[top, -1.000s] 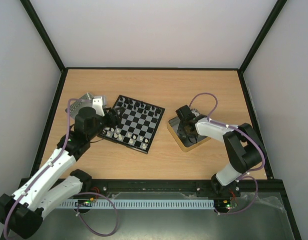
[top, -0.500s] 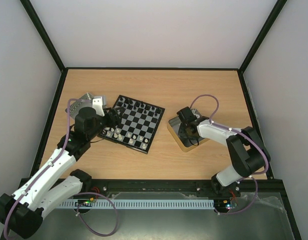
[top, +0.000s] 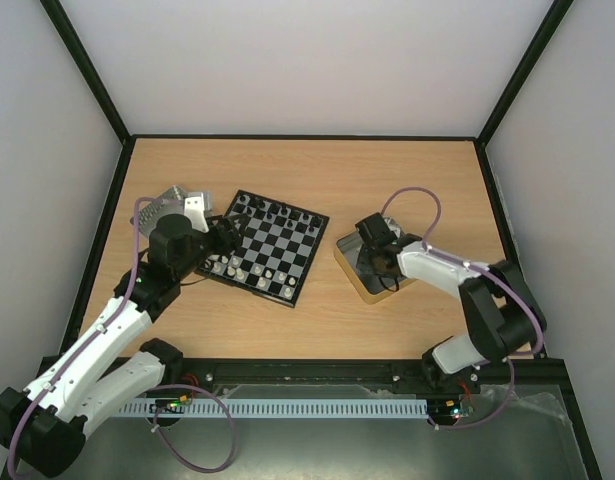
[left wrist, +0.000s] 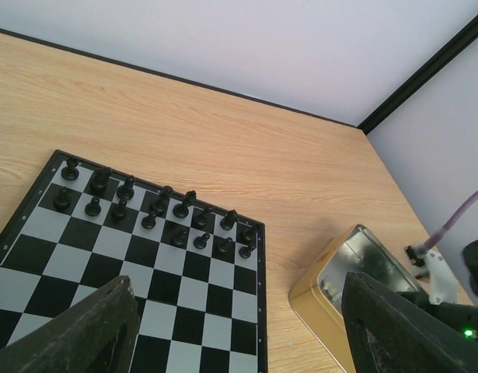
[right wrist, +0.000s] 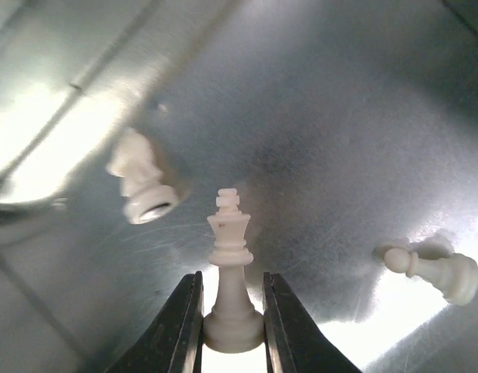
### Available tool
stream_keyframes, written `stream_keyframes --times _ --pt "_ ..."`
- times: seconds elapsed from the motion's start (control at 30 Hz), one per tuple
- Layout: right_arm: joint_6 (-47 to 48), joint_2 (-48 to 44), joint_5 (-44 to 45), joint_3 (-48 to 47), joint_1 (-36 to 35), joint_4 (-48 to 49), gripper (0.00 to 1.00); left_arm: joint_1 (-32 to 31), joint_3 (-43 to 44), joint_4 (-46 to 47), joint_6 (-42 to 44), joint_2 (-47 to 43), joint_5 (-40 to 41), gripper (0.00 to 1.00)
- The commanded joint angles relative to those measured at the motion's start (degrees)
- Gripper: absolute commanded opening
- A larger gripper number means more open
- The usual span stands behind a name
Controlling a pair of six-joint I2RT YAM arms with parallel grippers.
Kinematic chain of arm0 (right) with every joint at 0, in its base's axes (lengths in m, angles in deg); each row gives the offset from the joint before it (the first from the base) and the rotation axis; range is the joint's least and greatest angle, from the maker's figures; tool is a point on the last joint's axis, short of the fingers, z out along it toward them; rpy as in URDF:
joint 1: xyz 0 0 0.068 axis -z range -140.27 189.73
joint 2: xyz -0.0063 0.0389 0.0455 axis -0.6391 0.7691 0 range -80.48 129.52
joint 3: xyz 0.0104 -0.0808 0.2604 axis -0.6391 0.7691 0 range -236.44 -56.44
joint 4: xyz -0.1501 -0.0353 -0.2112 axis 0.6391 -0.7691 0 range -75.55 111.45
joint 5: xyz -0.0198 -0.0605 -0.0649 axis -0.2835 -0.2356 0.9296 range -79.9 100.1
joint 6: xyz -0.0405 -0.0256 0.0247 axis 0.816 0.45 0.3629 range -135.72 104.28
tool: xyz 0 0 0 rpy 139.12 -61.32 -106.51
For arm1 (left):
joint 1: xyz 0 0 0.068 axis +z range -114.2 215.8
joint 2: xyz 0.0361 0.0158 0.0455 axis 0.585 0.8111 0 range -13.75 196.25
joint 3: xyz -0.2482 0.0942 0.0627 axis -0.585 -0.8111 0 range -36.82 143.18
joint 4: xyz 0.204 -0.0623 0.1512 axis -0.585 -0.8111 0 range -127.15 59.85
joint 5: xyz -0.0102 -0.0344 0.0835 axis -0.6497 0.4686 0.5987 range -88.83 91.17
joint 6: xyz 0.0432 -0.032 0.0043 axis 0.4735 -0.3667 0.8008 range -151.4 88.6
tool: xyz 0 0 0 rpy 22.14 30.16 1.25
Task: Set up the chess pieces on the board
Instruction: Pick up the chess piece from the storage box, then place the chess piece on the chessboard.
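"Tin point(right wrist: 340, 109): what's inside?"
"White king point(right wrist: 229, 264) on its side, its base clamped in the right gripper point(right wrist: 232, 299); a pawn point(right wrist: 437, 273) and a blurred piece point(right wrist: 142, 183) lie toppled."
"Board point(left wrist: 89, 266)?"
"Black pieces point(left wrist: 158, 213) fill its far rows; left gripper point(left wrist: 239, 286) spread open above it, near rows hidden."

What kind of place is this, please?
Probably a laboratory robot cell: a wooden table enclosed by plain white walls on a black frame, with a chessboard laid out for practice.

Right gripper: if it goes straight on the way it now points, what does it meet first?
Probably the tin's metal floor, just beyond the white king that the right gripper holds. Two fallen white pieces lie off to either side.
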Motion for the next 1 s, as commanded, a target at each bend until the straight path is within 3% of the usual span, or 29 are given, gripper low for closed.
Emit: stream_keyframes --times 0.0,0.2,0.37,0.57,0.7,0.97 --pt "2.17 -9.14 1.21 0.48 -0.34 4.57 0.09 0.00 0.16 1.60 -0.21 -1.12 -2.31 0.74" --pt "6.02 -20.82 -5.55 1.58 -0.33 14.79 0.09 0.00 2.40 3.38 0.04 -1.66 -6.79 0.82" --pt "8.72 -26.89 -16.73 1.05 -0.35 22.48 0.08 0.06 6.11 2.76 -1.12 -0.65 -9.06 0.87" --pt "10.10 -28.23 -36.27 -0.88 -0.29 31.44 0.06 0.00 9.03 4.85 -3.39 0.84 -15.88 0.90" --pt "10.60 -28.28 -45.26 -1.67 -0.36 36.21 0.05 0.01 10.54 7.51 -3.08 2.54 -26.98 0.90" --pt "12.92 -26.99 -56.77 -3.42 -1.86 40.10 0.05 -0.26 12.96 12.28 -10.28 7.80 -41.11 0.90"
